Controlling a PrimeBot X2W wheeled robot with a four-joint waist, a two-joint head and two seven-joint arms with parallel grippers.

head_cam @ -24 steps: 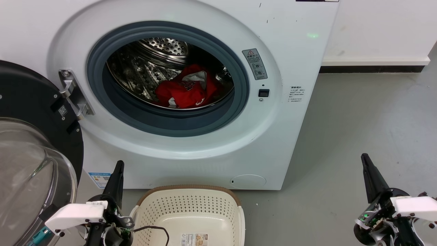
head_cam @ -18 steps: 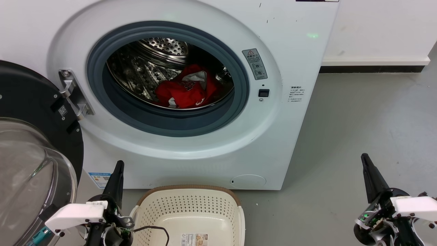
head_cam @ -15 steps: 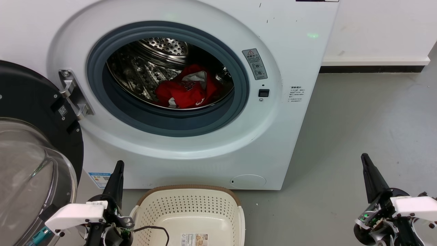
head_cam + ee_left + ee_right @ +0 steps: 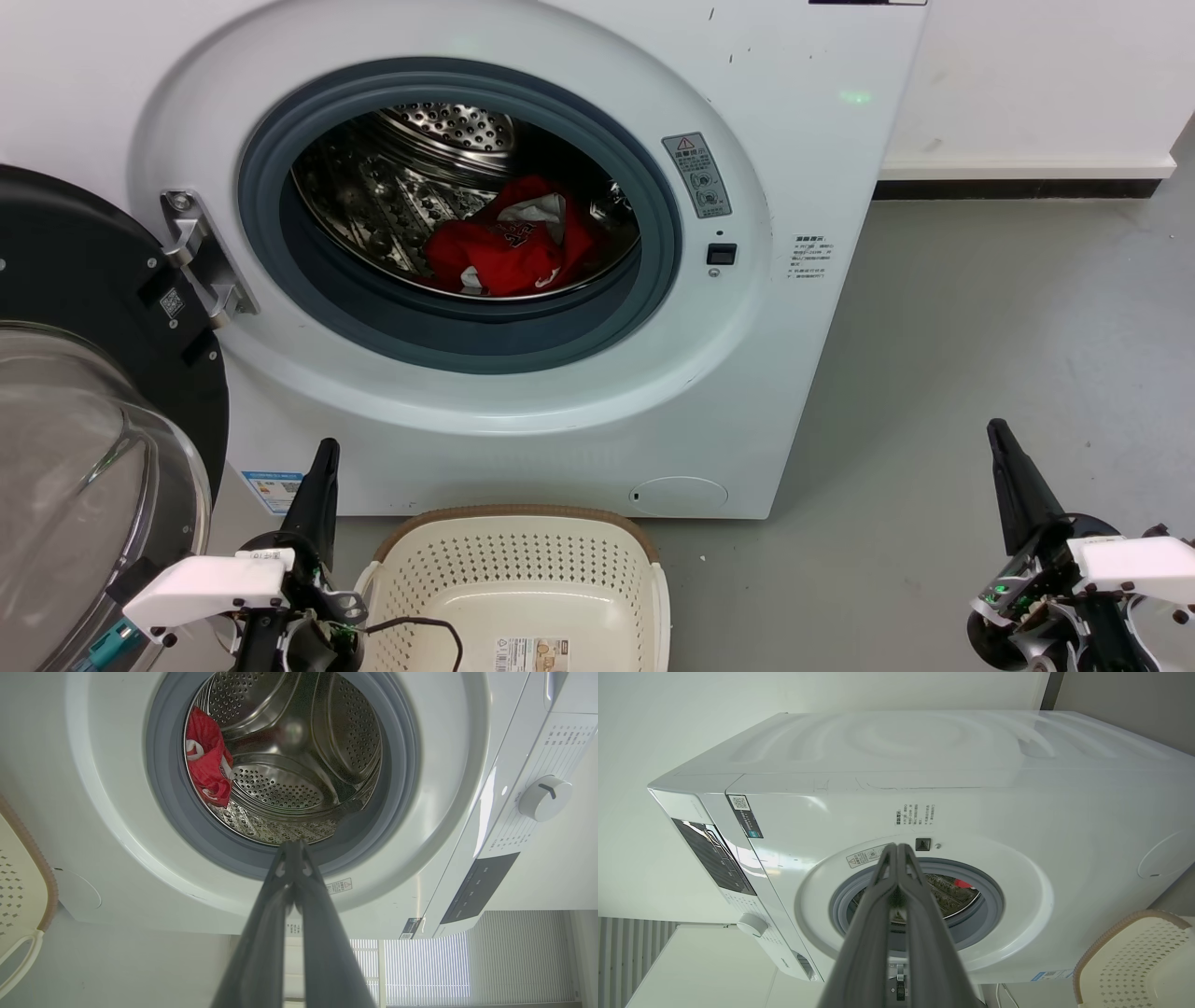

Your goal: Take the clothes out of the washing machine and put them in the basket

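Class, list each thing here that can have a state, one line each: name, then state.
washing machine door: swung open
clothes: crumpled, inside the drum
basket: upright on the floor, no clothes in it
left gripper: shut, holding nothing
right gripper: shut, holding nothing

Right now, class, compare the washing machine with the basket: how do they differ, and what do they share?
The washing machine holds the red clothes; the basket shows none. The washing machine's drum is shiny steel; the basket is cream plastic with a brown rim. The washing machine opens forward; the basket opens upward. Both the drum and the basket are perforated.
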